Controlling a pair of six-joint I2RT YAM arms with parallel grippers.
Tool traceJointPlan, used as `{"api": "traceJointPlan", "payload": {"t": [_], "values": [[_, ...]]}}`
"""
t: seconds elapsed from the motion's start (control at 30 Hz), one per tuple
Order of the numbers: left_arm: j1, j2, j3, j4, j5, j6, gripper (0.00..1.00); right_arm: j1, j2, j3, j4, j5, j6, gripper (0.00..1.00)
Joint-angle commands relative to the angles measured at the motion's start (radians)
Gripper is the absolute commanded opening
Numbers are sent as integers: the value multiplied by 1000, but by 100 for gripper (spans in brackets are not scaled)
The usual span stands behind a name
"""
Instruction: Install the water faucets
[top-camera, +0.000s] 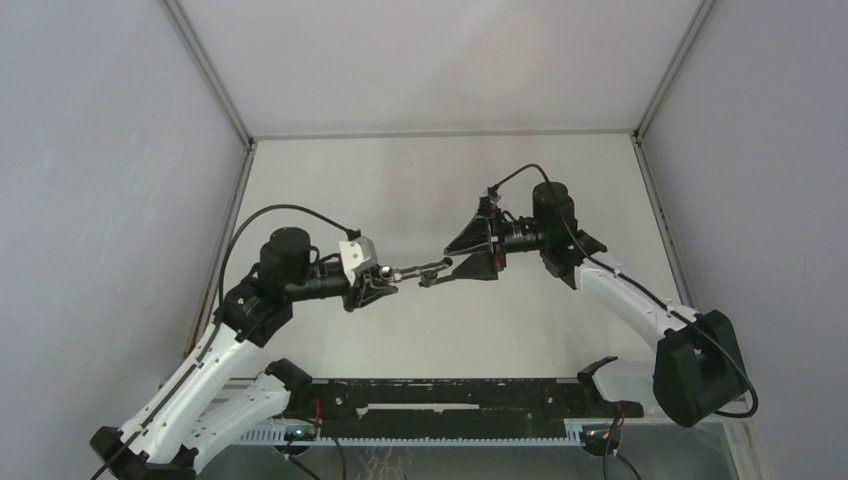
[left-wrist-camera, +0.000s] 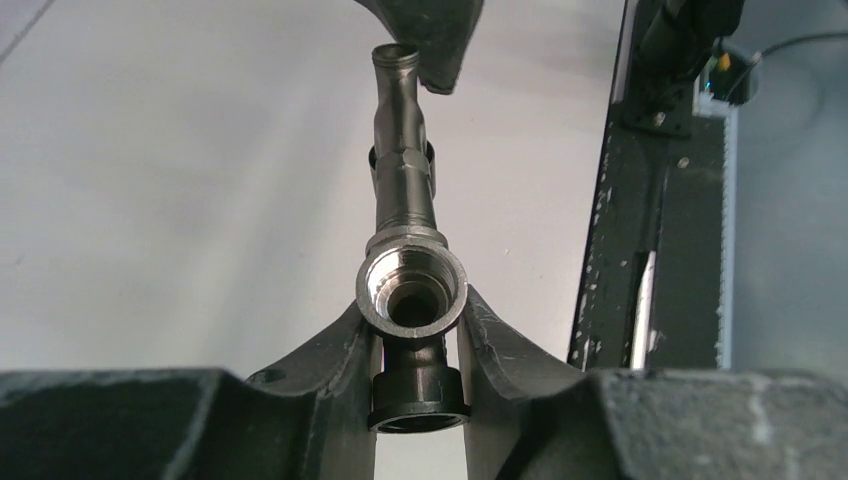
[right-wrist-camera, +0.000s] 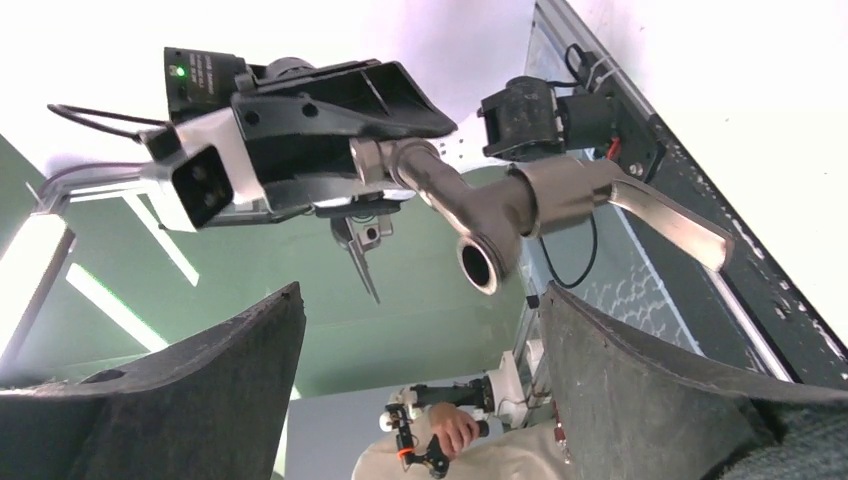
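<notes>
Assembly status: the water faucets (top-camera: 420, 270) appear joined into one slim tap, held level above the desk (top-camera: 400, 180) near its centre. The left end effector (top-camera: 383, 284), at 9 o'clock of the tap, is clamped narrowly on the body just below the threaded open port (left-wrist-camera: 410, 290). The right end effector (top-camera: 455, 258), at 3 o'clock, stands wide open with its fingers either side of the far end, gripping nothing. The lever handle (right-wrist-camera: 670, 215) projects from the stem toward 3 o'clock in the right wrist view. Judged progress: mating of the two parts looks done. Thread seating cannot be told from these views. Remaining work is probably a tightness check and setting the tap down
</notes>
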Motion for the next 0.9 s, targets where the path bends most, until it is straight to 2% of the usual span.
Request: {"api": "traceJointPlan", "payload": {"t": [0.0,0.13,0.2,0.27,0.33,0.4,0.53,0.67,0.87], "values": [[90,10,44,155,155,-203,0,-38,-97,33,-201,39,-200,93],[128,25,42,219,223,-307,0,-82,-164,41,-275,18,-335,92],[138,33,48,245,240,-381,0,-89,-202,63,-323,32,-463,89],[148,41,61,275,272,-449,0,-84,-257,81,-377,118,-620,87],[155,44,71,311,301,-517,0,-60,-334,50,-337,218,-752,87],[157,42,80,341,331,-569,0,-37,-422,-37,-165,272,-836,88],[158,34,100,368,369,-630,0,-1,-547,-178,149,299,-874,99],[158,35,99,411,410,-678,0,26,-521,-174,221,308,-888,100],[158,33,99,435,419,-694,0,81,-359,-117,356,195,-728,100]]}}
